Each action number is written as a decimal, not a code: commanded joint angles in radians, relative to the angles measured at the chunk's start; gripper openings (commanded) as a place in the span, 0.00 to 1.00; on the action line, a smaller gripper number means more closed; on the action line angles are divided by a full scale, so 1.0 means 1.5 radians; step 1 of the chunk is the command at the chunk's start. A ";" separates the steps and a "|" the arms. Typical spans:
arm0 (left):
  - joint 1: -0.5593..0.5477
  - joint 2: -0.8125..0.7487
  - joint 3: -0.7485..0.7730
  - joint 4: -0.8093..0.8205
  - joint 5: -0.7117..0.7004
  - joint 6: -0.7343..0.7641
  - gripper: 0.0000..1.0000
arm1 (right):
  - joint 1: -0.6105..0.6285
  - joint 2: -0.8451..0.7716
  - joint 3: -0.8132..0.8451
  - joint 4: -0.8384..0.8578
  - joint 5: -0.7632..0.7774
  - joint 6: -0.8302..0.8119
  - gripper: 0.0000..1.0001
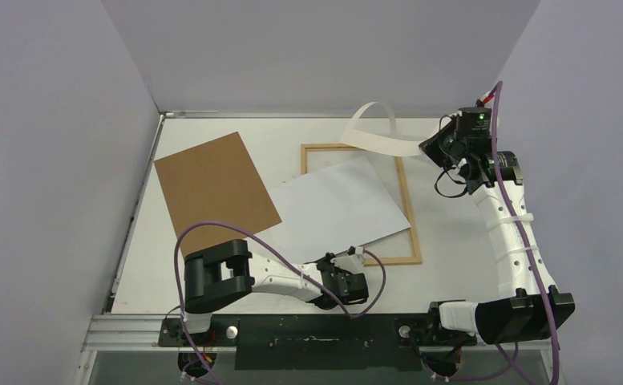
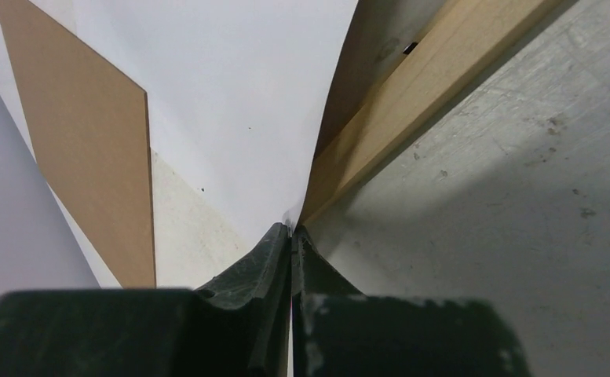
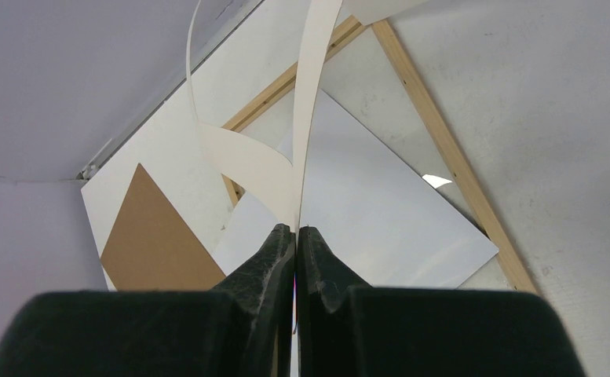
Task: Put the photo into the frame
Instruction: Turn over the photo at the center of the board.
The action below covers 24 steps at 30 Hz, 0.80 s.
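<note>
The photo (image 1: 336, 208) lies white side up, askew across the light wooden frame (image 1: 408, 208), with its left part hanging off over the table. My left gripper (image 1: 348, 258) is at the sheet's near corner. In the left wrist view this gripper (image 2: 292, 228) is shut on that corner of the photo (image 2: 231, 102), right beside the frame's strip (image 2: 411, 102), and the corner is lifted slightly. At the frame's far right corner, my right gripper (image 1: 426, 147) is shut on a curled cream paper strip (image 1: 372, 128). The right wrist view shows the strip (image 3: 309, 94) rising from the closed jaws above the photo (image 3: 380, 220).
A brown hardboard panel (image 1: 216, 188) lies flat to the left of the frame, and the photo's left edge reaches it. Grey walls close in the table on the left, back and right. A purple cable loops beside my left arm.
</note>
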 commanded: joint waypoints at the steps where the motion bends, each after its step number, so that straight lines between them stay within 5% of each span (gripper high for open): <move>1: 0.001 -0.055 0.017 -0.037 0.003 0.010 0.00 | -0.005 -0.029 0.002 0.024 0.004 0.004 0.00; 11: 0.052 -0.119 0.023 -0.096 -0.003 -0.009 0.00 | -0.008 -0.033 0.002 0.026 0.003 0.002 0.00; 24: 0.271 -0.397 0.028 -0.113 0.072 -0.003 0.00 | -0.015 -0.029 -0.005 0.049 -0.009 0.008 0.00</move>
